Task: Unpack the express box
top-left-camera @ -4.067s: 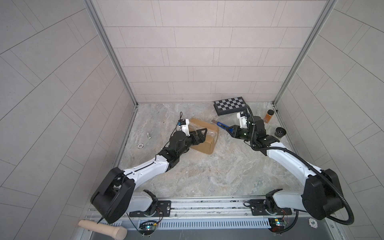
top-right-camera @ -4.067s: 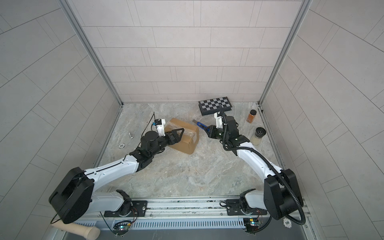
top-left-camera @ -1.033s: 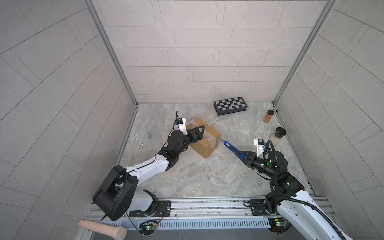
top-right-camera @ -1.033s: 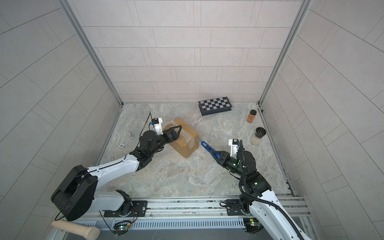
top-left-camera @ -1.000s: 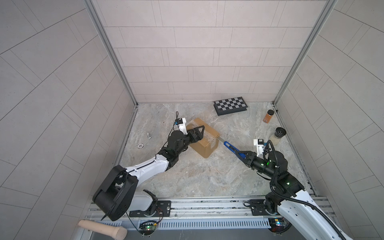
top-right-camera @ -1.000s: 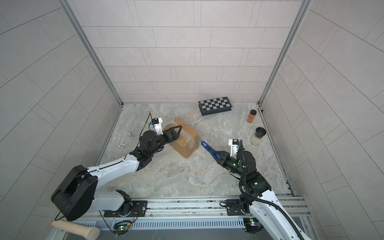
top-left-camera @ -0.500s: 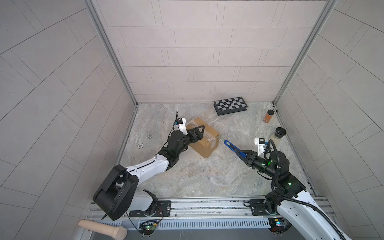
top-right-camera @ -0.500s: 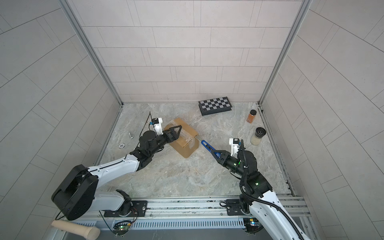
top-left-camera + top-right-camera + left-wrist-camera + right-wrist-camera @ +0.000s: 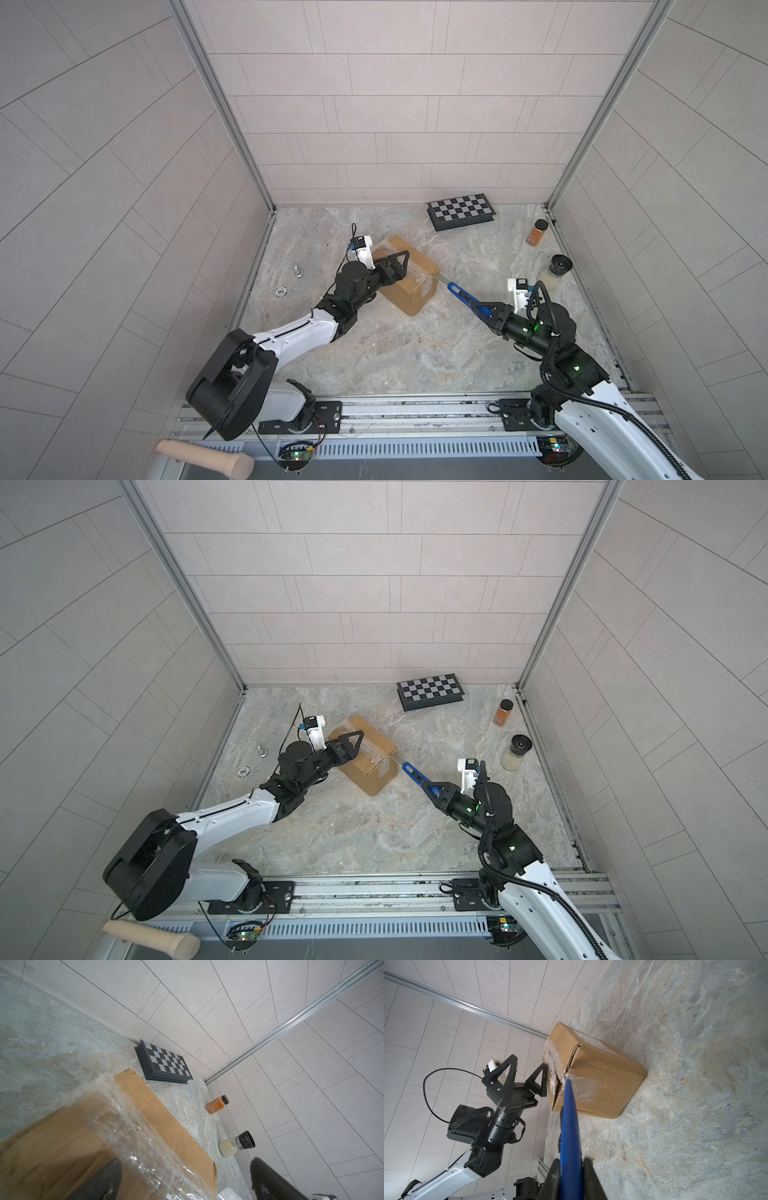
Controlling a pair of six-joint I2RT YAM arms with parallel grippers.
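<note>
Beyond the express box (image 9: 409, 277) sit a checkered case (image 9: 461, 210) and orange jar (image 9: 539, 233); left pincer (image 9: 394, 266) gapes, right pincer (image 9: 492, 313) clamps a knife (image 9: 461, 293).

The express box (image 9: 406, 293) is brown, with clear shiny tape (image 9: 133, 1132) on top and a pale patch (image 9: 593, 1042) on one side. The worktop (image 9: 395, 355) is grey stone with white and tan swirls. The walls (image 9: 395, 104) are pale tiles with thin dark lines. The flat case (image 9: 461, 211) has black and grey squares like a chessboard. The orange jar (image 9: 536, 233) has a black lid. The grain jar (image 9: 552, 279) is whitish with a black lid. The knife (image 9: 465, 297) has a blue handle. The left tool (image 9: 528, 1061) and right tool (image 9: 489, 312) are black.
</note>
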